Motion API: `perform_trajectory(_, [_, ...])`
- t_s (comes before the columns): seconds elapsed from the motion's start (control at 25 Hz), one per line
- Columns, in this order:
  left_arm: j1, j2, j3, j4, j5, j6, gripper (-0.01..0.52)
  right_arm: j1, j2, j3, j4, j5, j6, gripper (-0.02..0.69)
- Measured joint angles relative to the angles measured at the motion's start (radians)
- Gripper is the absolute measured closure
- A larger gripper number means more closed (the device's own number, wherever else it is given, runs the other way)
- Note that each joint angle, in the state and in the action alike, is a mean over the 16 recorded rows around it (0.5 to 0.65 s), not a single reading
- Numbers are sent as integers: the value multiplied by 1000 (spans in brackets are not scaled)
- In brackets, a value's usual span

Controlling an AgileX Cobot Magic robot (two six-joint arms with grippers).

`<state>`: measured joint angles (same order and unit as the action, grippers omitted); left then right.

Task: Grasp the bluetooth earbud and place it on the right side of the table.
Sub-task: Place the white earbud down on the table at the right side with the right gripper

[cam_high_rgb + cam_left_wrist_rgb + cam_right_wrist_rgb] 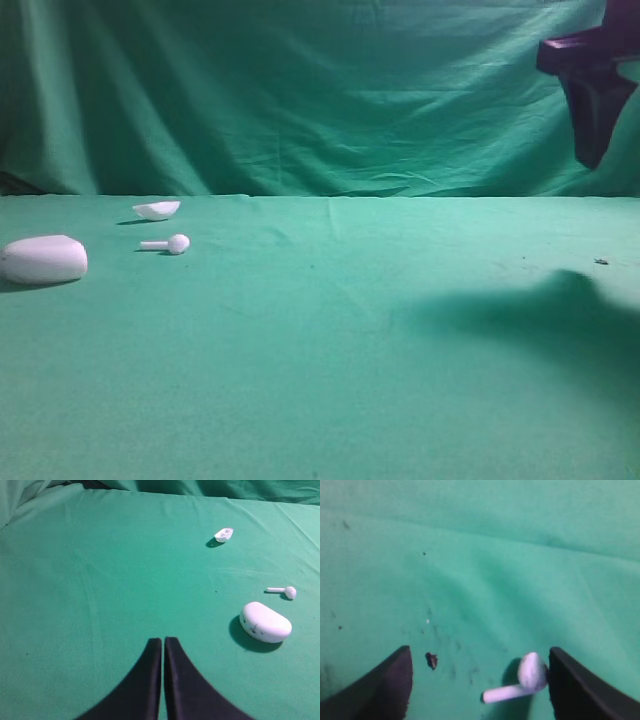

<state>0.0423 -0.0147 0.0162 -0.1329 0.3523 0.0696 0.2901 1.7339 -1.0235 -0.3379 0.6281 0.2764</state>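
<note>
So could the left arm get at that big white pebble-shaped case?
Probably yes: only bare green cloth lies between the left end effector and the white pebble-shaped case, though its jaws are shut.

Plain green cloth on the table (320, 400), faintly creased, flecked with dark specks. Same green on the draped backdrop (300, 90). Glossy white on the bluetooth earbud (525, 680), the straight-stemmed earbud (168, 243), the pebble-shaped case (43, 259). Black on the right gripper (480, 685) fingers; dark purple on its body.
</note>
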Motion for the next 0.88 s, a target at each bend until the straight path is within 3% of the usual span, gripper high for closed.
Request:
perform_trajectory(0.52, [0,0,0,0,0,0,514,-2,13,-24,10,6,3,172])
perform_trajectory(0.64, [0,0,0,0,0,0,514,-2,-63,-46,17,49,3,219])
perform_trajectory(0.88, [0,0,0,0,0,0,514,-2,-283,-86,45,180,1,396])
